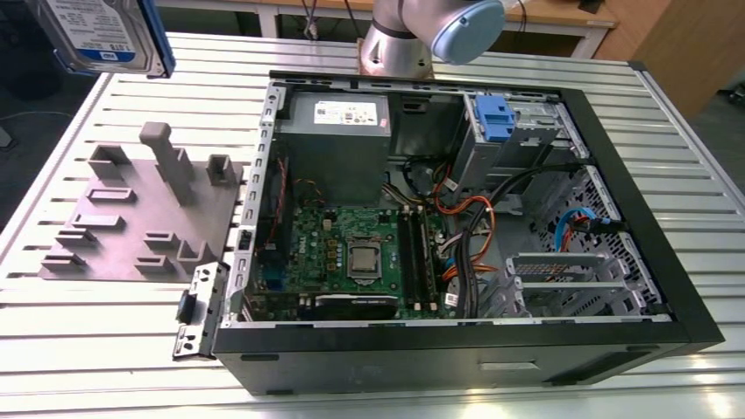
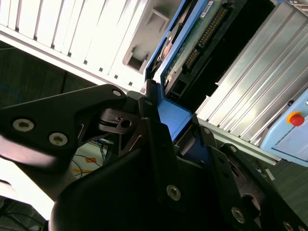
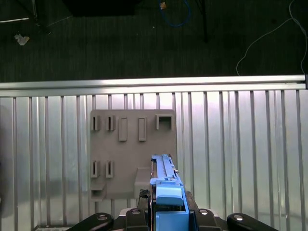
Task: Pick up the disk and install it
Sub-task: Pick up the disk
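One disk (image 1: 103, 35) gripped by one claw (image 3: 166, 214) over one grey fixture (image 1: 128, 218).

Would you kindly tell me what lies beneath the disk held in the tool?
Beneath the disk, shut in the tool, lies the grey slotted fixture plate on the slatted table. The plate's corner behind the disk is covered.

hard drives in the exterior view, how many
1: the disk, up at the exterior view's top left, outside the computer case. Others may be hidden in its drive cage.
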You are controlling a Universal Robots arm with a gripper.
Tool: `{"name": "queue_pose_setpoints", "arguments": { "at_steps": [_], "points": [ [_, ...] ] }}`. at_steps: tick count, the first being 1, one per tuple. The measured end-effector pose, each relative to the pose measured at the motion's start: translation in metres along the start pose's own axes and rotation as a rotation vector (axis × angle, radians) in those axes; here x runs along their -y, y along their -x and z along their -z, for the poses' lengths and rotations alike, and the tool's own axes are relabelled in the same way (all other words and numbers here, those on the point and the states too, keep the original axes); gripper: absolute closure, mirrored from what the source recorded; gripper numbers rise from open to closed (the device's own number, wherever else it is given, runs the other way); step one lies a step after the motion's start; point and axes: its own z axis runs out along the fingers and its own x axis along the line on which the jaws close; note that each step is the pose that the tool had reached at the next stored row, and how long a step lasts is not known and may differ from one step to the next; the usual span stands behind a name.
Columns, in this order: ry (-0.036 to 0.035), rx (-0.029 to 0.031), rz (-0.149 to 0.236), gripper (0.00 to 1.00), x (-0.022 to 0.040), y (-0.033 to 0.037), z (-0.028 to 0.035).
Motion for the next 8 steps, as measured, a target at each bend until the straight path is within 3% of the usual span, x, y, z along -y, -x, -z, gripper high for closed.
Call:
{"name": "queue_pose_setpoints", "arguments": {
  "at_steps": [8],
  "points": [
    [0.0000, 0.0000, 0.000, 0.63, 0.0024, 0.0001, 0.0000]
  ]
}}
